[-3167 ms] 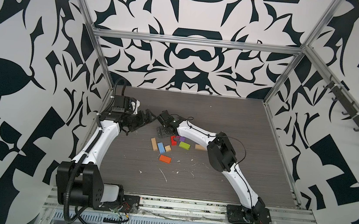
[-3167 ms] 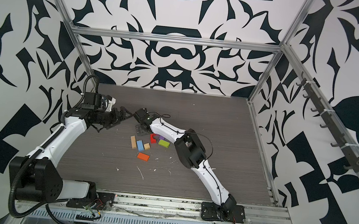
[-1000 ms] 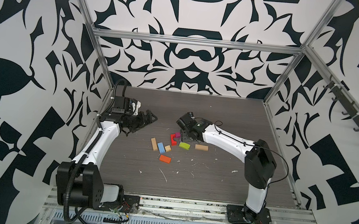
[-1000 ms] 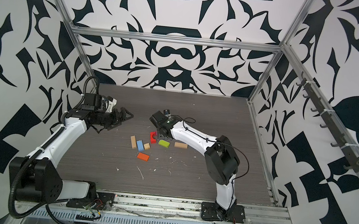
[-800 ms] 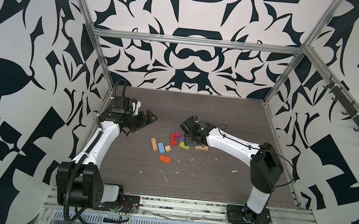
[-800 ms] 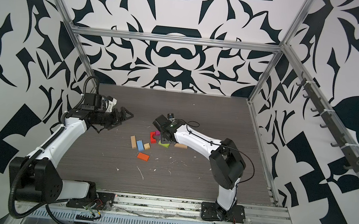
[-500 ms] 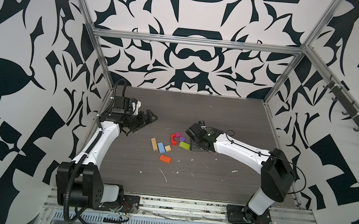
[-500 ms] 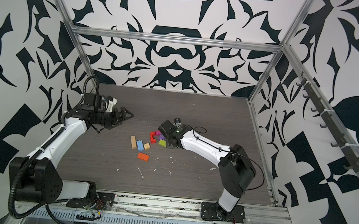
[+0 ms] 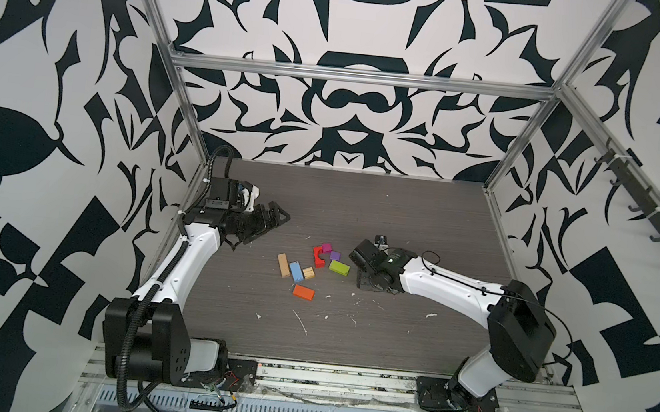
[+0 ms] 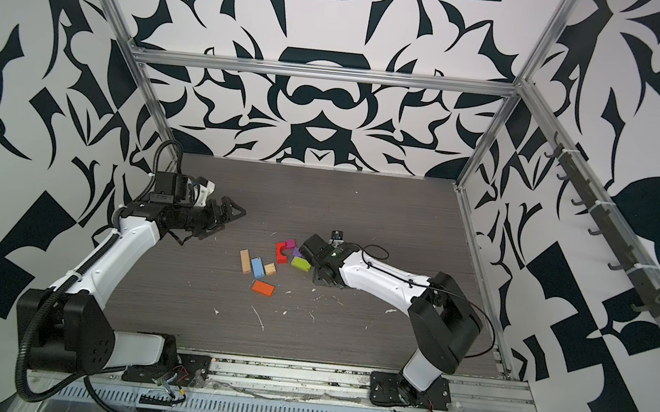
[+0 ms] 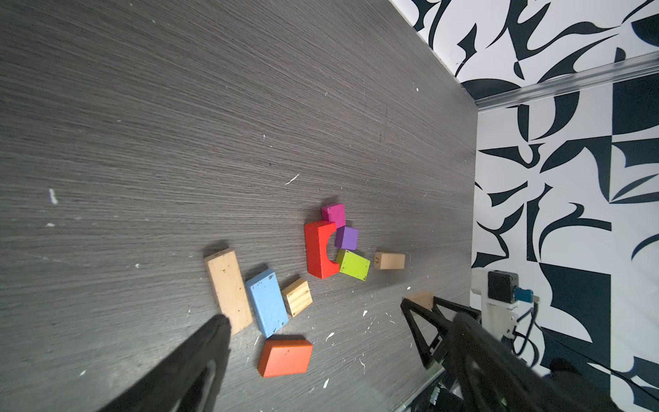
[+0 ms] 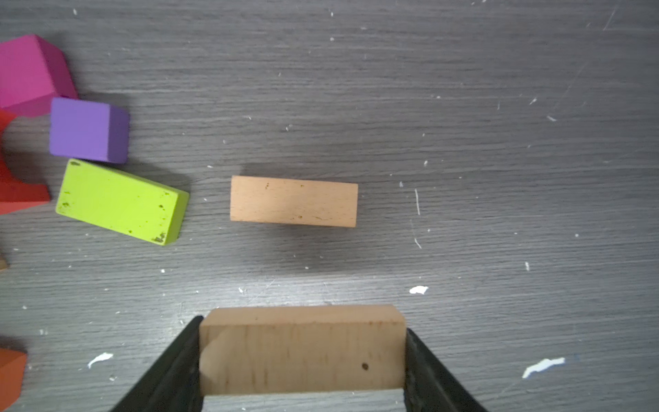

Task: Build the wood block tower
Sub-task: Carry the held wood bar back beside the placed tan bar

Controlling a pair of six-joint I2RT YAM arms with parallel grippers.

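Here, the right gripper (image 12: 303,326) clamped a tan plank (image 12: 302,353) by its ends over the table (image 12: 499,107), near a second plank (image 12: 293,201) lying beside a lime block (image 12: 121,201). The left gripper (image 9: 274,224) hung wide open, well apart. Set down off-centre, the held plank might slide off.

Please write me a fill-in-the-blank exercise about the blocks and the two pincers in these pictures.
1. The right pincer is shut on a wooden block of ____ colour.
2. The left pincer is ____ and holds nothing.
3. Between the tan plank and the tan cube lies the ____ block.
4. The arch is ____.
Missing words: tan; open; blue; red.
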